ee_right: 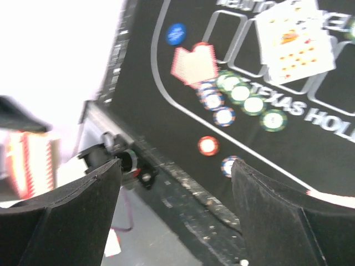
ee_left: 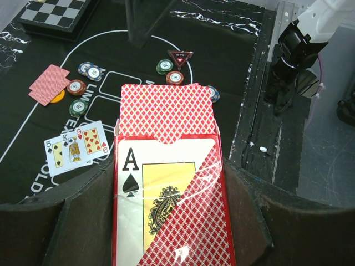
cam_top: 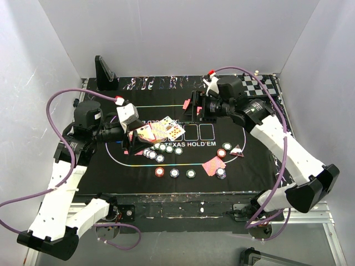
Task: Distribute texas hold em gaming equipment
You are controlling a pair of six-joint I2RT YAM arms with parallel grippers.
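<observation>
You get bright, sharp top and left-wrist views, slight glare on the card box [ee_left: 166,194] wrap, but a motion-blurred, partly blown-out right-wrist view.

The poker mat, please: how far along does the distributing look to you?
Done: three face-up cards, a face-down pair and scattered chips lie on the mat. In hand: the left fingers clamp the card box; the right fingers stand open, empty. Left: probably more cards to deal.

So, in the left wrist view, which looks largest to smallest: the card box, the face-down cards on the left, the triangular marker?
1. card box, though it is nearest the camera
2. face-down cards
3. triangular marker
</observation>
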